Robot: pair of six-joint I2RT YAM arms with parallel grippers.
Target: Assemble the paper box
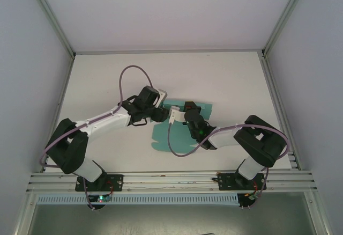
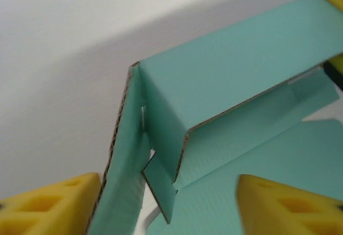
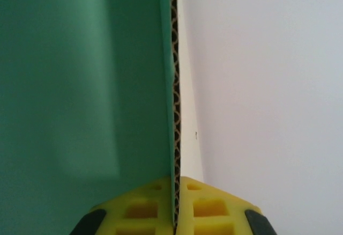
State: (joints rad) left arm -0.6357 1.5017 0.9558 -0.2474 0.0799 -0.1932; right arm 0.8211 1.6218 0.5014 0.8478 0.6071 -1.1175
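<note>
Your right gripper (image 3: 174, 195) is pinching one wall of the paper box (image 1: 161, 137) tight. Your left gripper (image 2: 169, 195) is standing open around a folded corner, holding nothing. The box is sitting in the middle of the table (image 1: 225, 79), between both arms. Some walls are standing up, but flaps are lying loose, so you are looking about halfway.

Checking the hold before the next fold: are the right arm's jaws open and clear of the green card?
No: the corrugated edge of the paper box runs down between the yellow fingers, which are pressed shut on it.
</note>
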